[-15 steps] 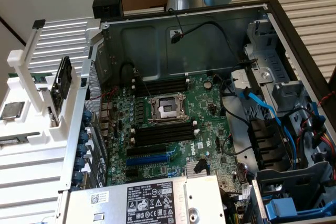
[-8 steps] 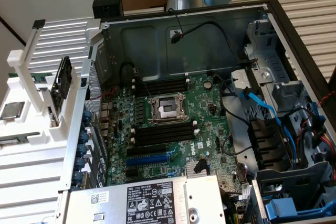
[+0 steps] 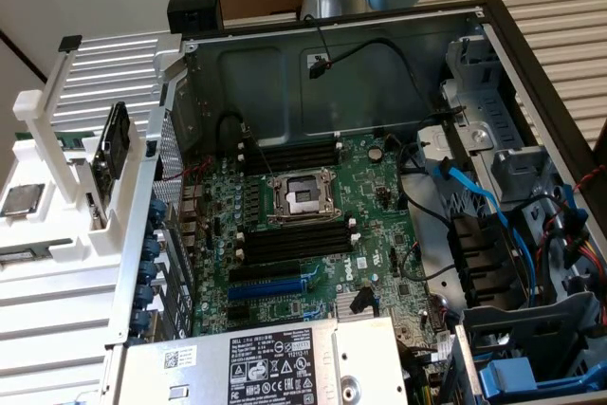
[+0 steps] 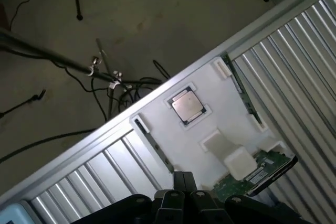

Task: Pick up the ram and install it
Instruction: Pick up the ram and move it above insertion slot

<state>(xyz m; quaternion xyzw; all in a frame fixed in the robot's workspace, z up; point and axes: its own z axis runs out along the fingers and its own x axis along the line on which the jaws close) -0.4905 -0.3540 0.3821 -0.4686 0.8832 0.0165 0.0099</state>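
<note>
Tool [image 4: 182, 176] closed, nothing gripped, facing white holder [image 4: 220, 129]. Ram [image 4: 242, 92] edge-up in holder clips, near CPU [image 4: 185, 106]. Black mem slots [image 3: 289, 241] on mobo [image 3: 379, 234] well apart from holder.

A dark green ram stick [image 3: 70, 138] lies in the white plastic fixture [image 3: 52, 225] on the exterior view's left, beside the open metal computer case [image 3: 379, 54] with its green motherboard [image 3: 370, 225]

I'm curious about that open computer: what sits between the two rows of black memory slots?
In the exterior view, the metal-framed processor socket lies between the upper slots and the lower slots.
</note>
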